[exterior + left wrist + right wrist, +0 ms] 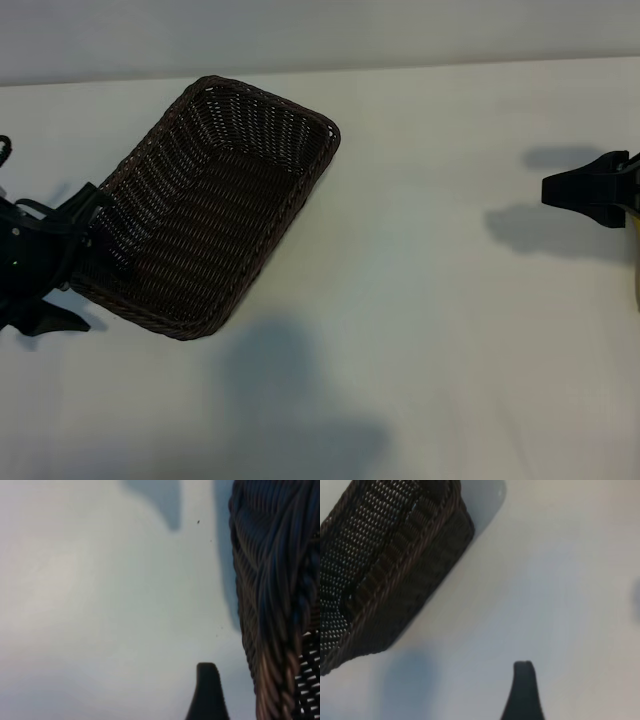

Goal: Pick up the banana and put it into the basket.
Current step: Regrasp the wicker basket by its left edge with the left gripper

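The dark brown woven basket lies at an angle on the white table, left of centre, and nothing shows inside it. The banana is out of view. My left gripper is at the left edge, open, its fingers spread beside the basket's near short end. In the left wrist view one black finger shows over bare table, next to the basket's outer wall. My right gripper hovers at the far right edge, open and holding nothing. Its wrist view shows one finger and the basket farther off.
White tabletop stretches between the basket and the right arm. A wall runs along the table's far edge. A dull yellowish sliver shows at the right border below the right gripper; I cannot tell what it is.
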